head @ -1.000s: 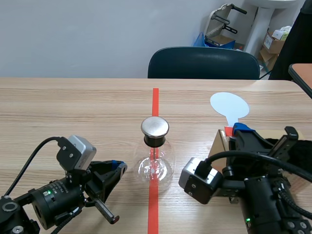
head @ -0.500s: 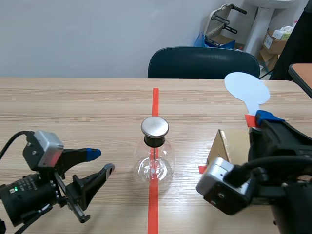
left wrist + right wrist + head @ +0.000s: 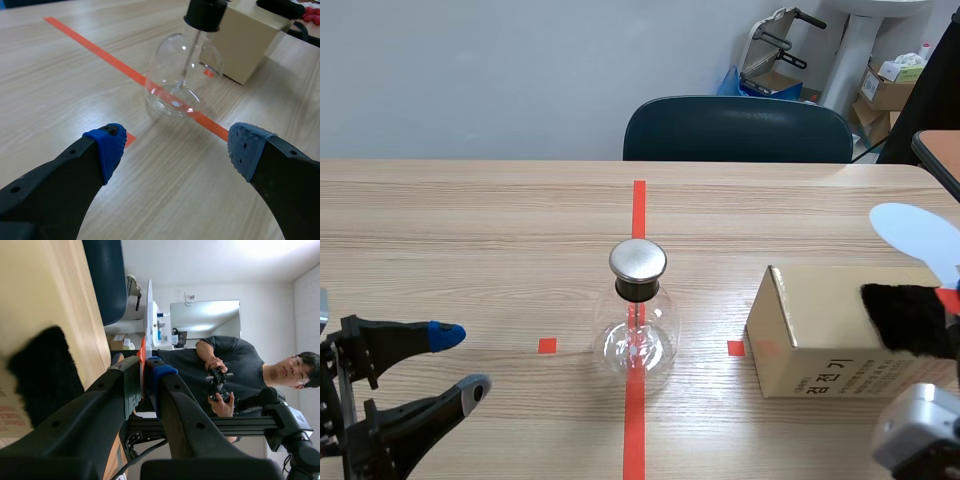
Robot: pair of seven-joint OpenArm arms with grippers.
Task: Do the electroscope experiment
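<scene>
The electroscope, a clear glass flask (image 3: 638,335) with a metal cap (image 3: 638,260), stands on the red tape line at the table's middle. In the left wrist view the flask (image 3: 182,75) stands ahead of my left gripper (image 3: 175,150), whose blue pads (image 3: 107,145) are wide apart with nothing between them. In the scene view the left gripper (image 3: 455,362) sits open at the near left corner. My right gripper (image 3: 145,377) is shut on the red-taped handle of a white paddle (image 3: 918,235), held at the far right above a cardboard box (image 3: 820,340).
A black fuzzy cloth (image 3: 910,318) lies on the box's top and shows beside the right gripper's fingers (image 3: 45,375). A dark blue chair (image 3: 738,130) stands behind the table's far edge. A person (image 3: 235,370) holding controllers is off to the right.
The left gripper has opened and drawn back from the flask to the near left corner. The right arm has carried the paddle to the right, uncovering the box and cloth.
</scene>
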